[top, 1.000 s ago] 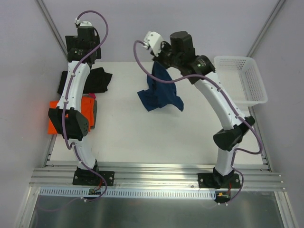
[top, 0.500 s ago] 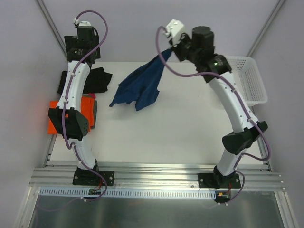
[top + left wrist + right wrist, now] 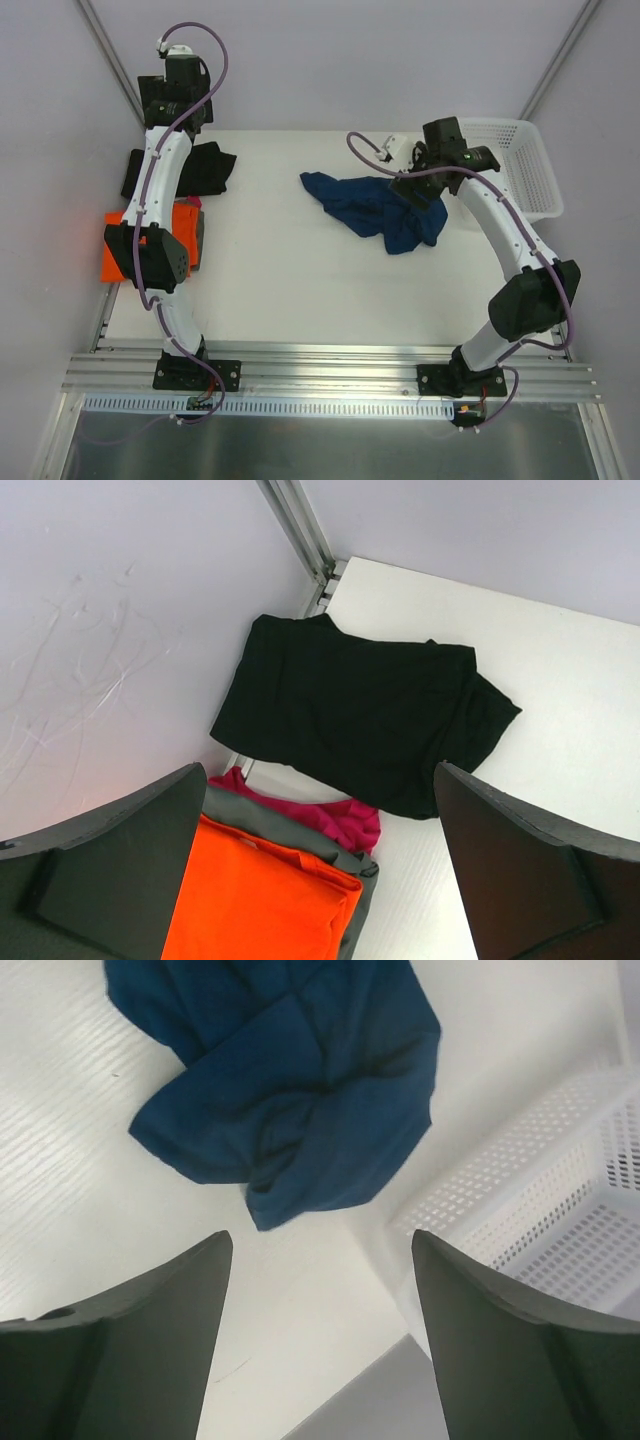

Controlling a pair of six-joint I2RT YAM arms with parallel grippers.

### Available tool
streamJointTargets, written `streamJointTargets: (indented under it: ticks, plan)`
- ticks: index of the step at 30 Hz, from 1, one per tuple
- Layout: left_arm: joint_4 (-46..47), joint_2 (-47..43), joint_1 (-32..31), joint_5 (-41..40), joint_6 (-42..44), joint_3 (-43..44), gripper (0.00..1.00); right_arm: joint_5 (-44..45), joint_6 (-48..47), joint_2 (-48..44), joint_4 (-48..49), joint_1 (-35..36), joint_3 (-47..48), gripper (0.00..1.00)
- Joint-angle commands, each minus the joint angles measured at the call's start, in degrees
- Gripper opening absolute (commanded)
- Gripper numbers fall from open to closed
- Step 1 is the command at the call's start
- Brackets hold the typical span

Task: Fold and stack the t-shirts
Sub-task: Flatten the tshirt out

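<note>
The navy t-shirt (image 3: 372, 208) lies crumpled on the table right of centre, and also shows in the right wrist view (image 3: 290, 1090). My right gripper (image 3: 418, 190) hovers over its right end. Its fingers stand open (image 3: 320, 1240) with nothing between them. The black t-shirt (image 3: 210, 168) lies flattened at the rear left (image 3: 360, 715). A folded orange t-shirt (image 3: 115, 255) tops a small stack at the left edge (image 3: 260, 900). My left gripper (image 3: 178, 108) is raised above the black shirt, open (image 3: 320, 780) and empty.
A white lattice basket (image 3: 520, 165) stands at the rear right, close to the navy shirt (image 3: 560, 1210). Under the orange shirt lie a grey layer (image 3: 290, 825) and a magenta one (image 3: 345, 820). Walls close the table's left and rear sides.
My right gripper has opened and let go of the navy shirt, which was swinging in the air and now lies on the table. The right arm came down to the right. The left arm is still.
</note>
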Motion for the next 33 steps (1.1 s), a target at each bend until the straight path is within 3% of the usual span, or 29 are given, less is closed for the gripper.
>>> streamJointTargets:
  ticks: [1, 6, 11, 15, 23, 33]
  plan:
    - [-0.01, -1.41, -0.32, -0.98, -0.35, 1.05, 0.99, -3.5, -0.48, -1.55, -1.48, 1.55, 3.26, 0.77]
    - [-0.01, -2.11, -0.32, -0.8, -0.44, -0.71, 0.99, -5.27, 1.92, 3.81, 0.11, 5.68, 12.4, 0.73]
    - [0.07, -2.81, -0.67, 0.34, 0.26, -2.28, 0.99, -5.01, 1.99, 11.62, 3.36, 7.71, 15.48, 0.68]
    - [-0.01, -3.87, -0.93, 0.95, 0.44, -4.3, 0.99, -5.27, 3.5, 23.82, 4.24, 7.27, 24.62, 0.69]
    - [-0.01, -5.36, -1.02, 0.34, 1.14, -6.95, 0.99, -1.67, 4.47, 36.15, 9.86, 10.86, 37.54, 0.72]
    - [-0.01, -4.84, -1.02, 0.69, 1.32, -6.77, 0.99, -5.18, 4.73, 38.63, 12.84, 18.25, 37.14, 0.74]
